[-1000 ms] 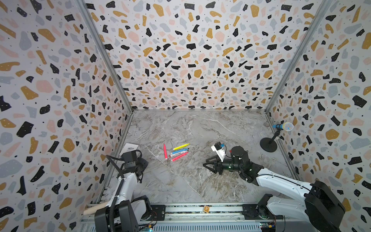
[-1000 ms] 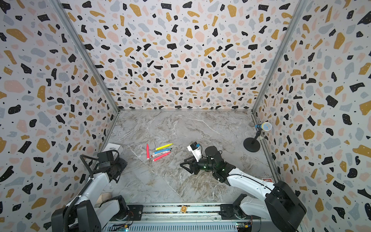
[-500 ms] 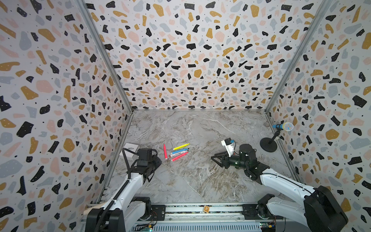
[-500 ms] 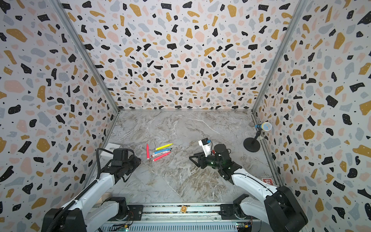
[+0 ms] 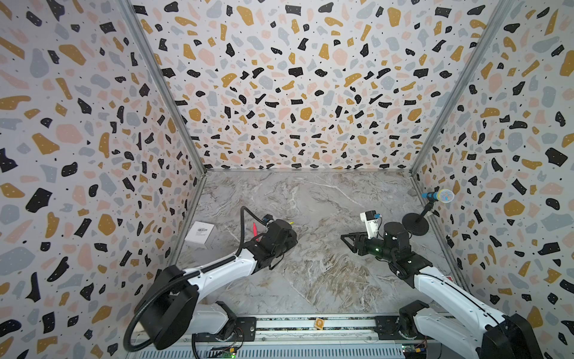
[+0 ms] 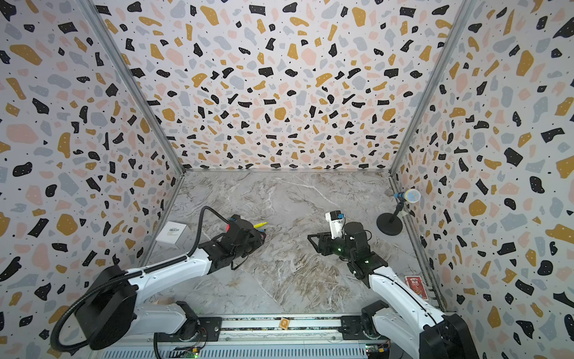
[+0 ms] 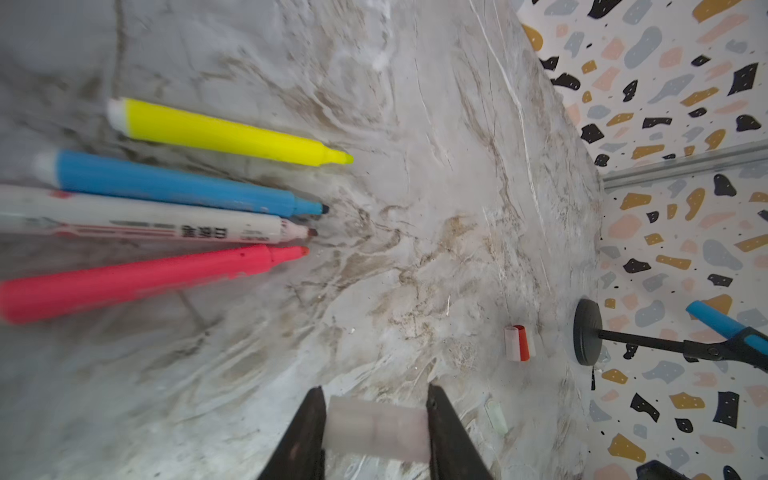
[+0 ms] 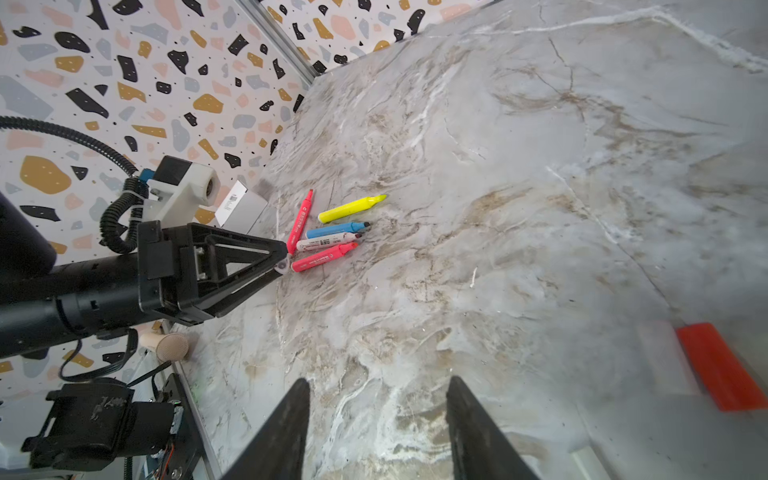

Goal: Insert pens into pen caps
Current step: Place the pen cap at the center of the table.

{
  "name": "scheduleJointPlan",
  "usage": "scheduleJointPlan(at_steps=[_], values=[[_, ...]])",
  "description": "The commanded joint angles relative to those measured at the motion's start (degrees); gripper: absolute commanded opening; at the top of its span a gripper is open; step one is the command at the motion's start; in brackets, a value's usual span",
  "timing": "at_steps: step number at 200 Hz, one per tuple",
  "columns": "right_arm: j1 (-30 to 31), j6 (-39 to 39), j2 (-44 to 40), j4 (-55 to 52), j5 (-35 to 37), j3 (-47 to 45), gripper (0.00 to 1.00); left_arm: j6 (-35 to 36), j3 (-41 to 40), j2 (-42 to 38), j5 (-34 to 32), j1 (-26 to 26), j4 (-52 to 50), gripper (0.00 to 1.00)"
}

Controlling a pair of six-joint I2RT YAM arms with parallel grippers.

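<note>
**Top views:** In both top views the left tool (image 5: 292,241) hovers at 9 o'clock on the marble bench (image 5: 310,279). Its wrist hides most of the pens (image 5: 254,229); only a pink barrel and the yellow pen (image 6: 260,223) peek out. The right tool (image 5: 348,245) sits well apart at 3 o'clock, near a microphone stand (image 5: 414,227). A white box (image 5: 200,233) lies shut at the 9 o'clock edge, contents unseen.

**Left wrist:** The left tool clamps a clear cap (image 7: 376,428) crosswise with no pen in it, probably held sideways so a nib can be pushed in. Four uncapped pens fan out just beyond: the yellow pen, blue pen (image 7: 174,187), white pen (image 7: 145,220) and pink pen (image 7: 137,278). A red-orange cap (image 7: 517,343) lies beside a clear one, also penless, near the stand's base.

**Right wrist:** The right tool (image 8: 378,399) stands wide and empty, seemingly free to fetch a pen. All five pens lie bunched, a second pink pen (image 8: 301,220) among them, none capped.
</note>
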Motion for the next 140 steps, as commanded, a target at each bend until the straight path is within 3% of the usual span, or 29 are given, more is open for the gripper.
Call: scheduleJointPlan(at_steps=[1, 101, 140], values=[[-0.39, 0.58, -2.27, -4.59, 2.86, 1.71, 0.54, -3.05, 3.58, 3.87, -3.81, -2.3, 5.51, 0.25], [-3.1, 1.93, -4.84, -8.27, 6.93, 0.55, 0.56, -11.92, 14.74, 23.22, -8.27, -9.01, 9.02, 0.24], [-3.73, 1.86, -4.86, -8.69, 6.69, 0.4, 0.58, -11.85, 17.45, 26.29, -10.02, -10.12, 6.36, 0.29]])
